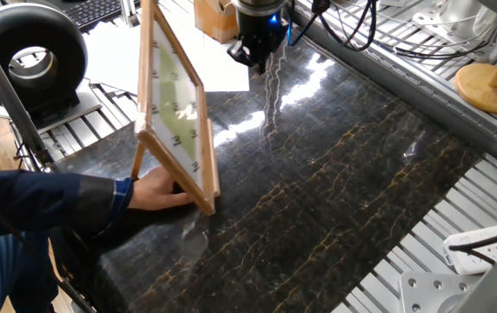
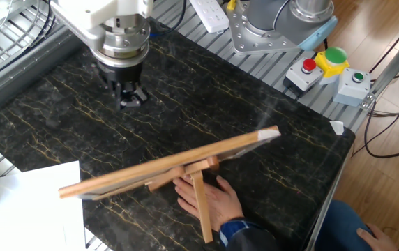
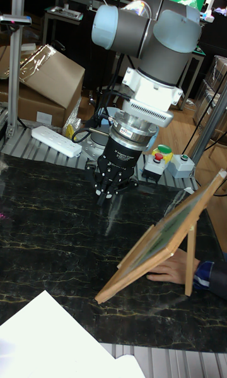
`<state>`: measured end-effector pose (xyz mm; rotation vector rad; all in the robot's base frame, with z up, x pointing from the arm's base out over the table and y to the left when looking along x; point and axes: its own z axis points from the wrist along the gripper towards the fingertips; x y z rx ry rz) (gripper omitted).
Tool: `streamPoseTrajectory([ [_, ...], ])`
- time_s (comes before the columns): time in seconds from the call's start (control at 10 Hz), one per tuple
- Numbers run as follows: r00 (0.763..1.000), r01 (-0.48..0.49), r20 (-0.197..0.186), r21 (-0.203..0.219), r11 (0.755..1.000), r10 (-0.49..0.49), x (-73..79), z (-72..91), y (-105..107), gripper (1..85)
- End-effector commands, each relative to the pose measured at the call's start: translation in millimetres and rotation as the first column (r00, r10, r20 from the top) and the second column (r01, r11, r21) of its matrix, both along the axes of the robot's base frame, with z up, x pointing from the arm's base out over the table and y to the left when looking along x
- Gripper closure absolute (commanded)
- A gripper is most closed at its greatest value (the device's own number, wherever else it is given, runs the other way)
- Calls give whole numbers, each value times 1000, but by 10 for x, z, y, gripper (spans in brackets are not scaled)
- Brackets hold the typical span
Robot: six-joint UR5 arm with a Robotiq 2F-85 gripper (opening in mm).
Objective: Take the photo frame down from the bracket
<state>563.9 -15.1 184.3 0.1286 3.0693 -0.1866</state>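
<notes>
The photo frame [image 1: 175, 104] [image 2: 164, 167] [image 3: 170, 236] leans upright on the bracket [image 2: 199, 209] [image 3: 189, 264] at the near left of the dark marble table [image 1: 335, 191]. It is light wood with a white mat and a yellow-green centre. Only the bracket's single rear leg shows behind it. A person's hand [image 1: 162, 187] [image 2: 206, 199] [image 3: 170, 271] rests at the bracket's base. My gripper [image 1: 257, 61] [image 2: 131, 97] [image 3: 107, 192] hangs high above the table, well apart from the frame, fingertips together and holding nothing.
A white paper sheet [image 1: 188, 52] [image 2: 39, 202] [image 3: 57, 340] lies at the table's edge. A round wooden base with a post [image 1: 492, 87] stands off the table. Button boxes [image 2: 332, 66] and a power strip [image 2: 210, 14] sit beside the arm's base.
</notes>
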Motion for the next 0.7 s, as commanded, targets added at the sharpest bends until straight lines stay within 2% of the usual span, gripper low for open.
streamPoseTrajectory([
  [0.0,997,43,-67,32,999,-41,-188,-1,78,847],
  [0.2,997,34,-67,17,999,-33,-155,-45,43,847],
  [0.3,997,29,-66,17,999,-28,-134,-180,20,847],
  [0.5,1000,-13,-25,20,1000,14,-85,-666,-88,847],
  [0.6,999,-45,15,21,999,44,26,-661,-79,847],
])
